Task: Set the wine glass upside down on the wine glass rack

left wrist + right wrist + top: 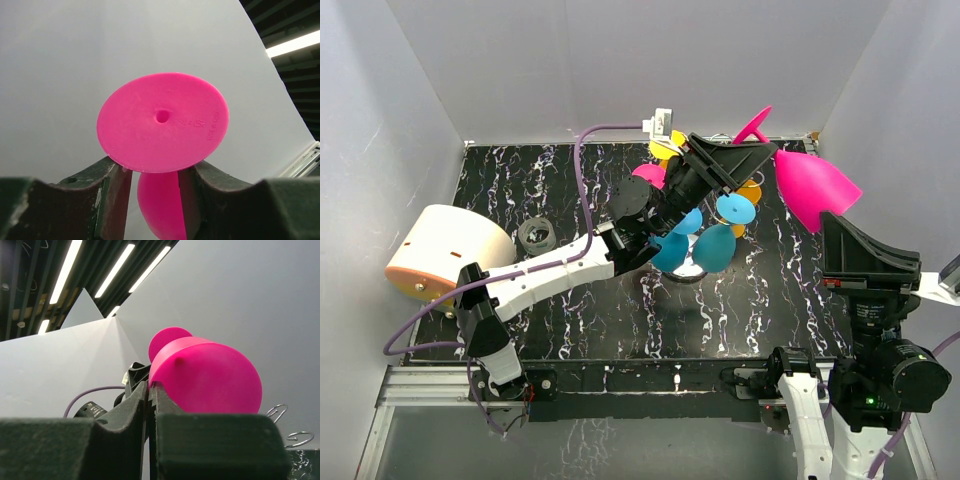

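My left end effector [155, 175] is narrow, its jaws either side of the glass [815, 185] just under the foot [162, 122]; I can't tell whether they clamp. My right end effector [150, 387] is fully closed, tips against the bowl; a pinch on it I can't confirm. The glass hangs tilted over the counter [570, 320], right of the rack [277, 411], foot toward the back wall. The rack is crowded with glasses of several colours; the right wall is near.
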